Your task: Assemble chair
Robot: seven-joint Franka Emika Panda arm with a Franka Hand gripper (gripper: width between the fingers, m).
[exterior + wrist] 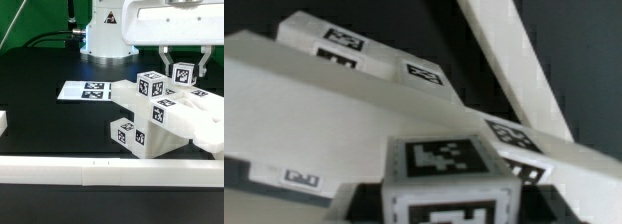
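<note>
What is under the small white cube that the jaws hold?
Under the small white tagged cube sits the chunky white plastic chair body, bearing more tags. The contact between them is covered by the cube itself.

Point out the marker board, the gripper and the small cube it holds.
marker board point(85, 91), exterior view, its tagged top face.
gripper point(184, 71), exterior view, midway between fingertips.
small cube point(184, 72), exterior view, its tagged front face.

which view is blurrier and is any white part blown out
Wrist view: softer overall, the tagged cube near the lens is smeared and its tag edges bleed, while farther tags on the chair parts read a bit cleaner. Exterior view: sharper, but the border rail and the chair parts are bright enough to lose surface detail against the black table.
</note>
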